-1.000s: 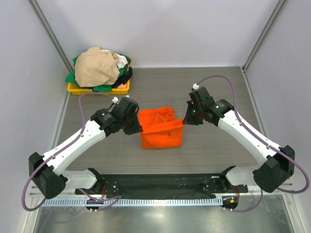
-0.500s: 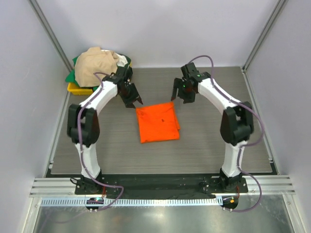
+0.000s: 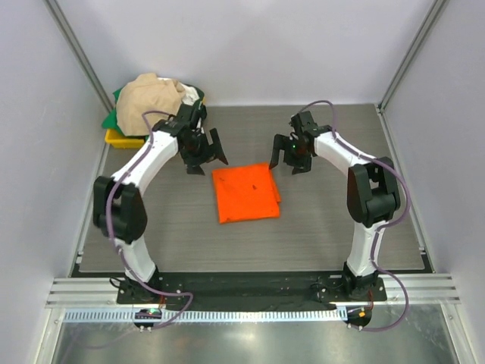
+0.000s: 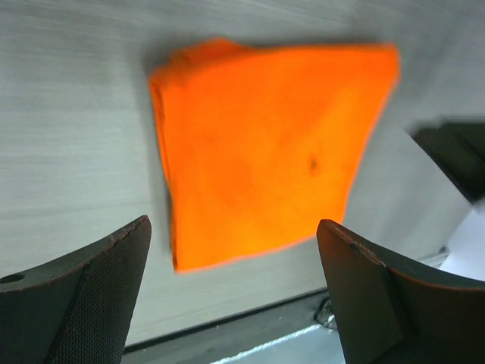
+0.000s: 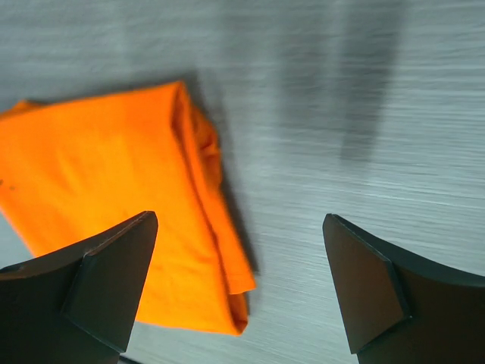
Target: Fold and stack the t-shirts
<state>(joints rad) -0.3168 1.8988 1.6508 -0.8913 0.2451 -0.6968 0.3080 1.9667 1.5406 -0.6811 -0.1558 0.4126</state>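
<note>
The orange t-shirt (image 3: 245, 193) lies folded in a flat square on the table, and nothing holds it. My left gripper (image 3: 206, 155) hovers open just past its far left corner. My right gripper (image 3: 286, 161) hovers open past its far right corner. The left wrist view looks down on the orange t-shirt (image 4: 265, 152) between the spread fingers of the left gripper (image 4: 233, 227). In the right wrist view the shirt's layered edge (image 5: 204, 189) lies left of centre, with the right gripper (image 5: 240, 220) wide apart and empty. The beige t-shirt (image 3: 148, 102) tops a heap with green (image 3: 112, 120), white (image 3: 191, 95) and black (image 3: 193, 117) shirts.
The heap sits in a yellow bin (image 3: 121, 139) at the far left corner, close behind my left arm. Grey walls close the table at the back and both sides. A black rail with the arm bases (image 3: 250, 284) runs along the near edge.
Both grippers let go of the orange t-shirt and opened. The arms swung from the shirt's sides to its far corners, and the shirt now lies flat and folded.
</note>
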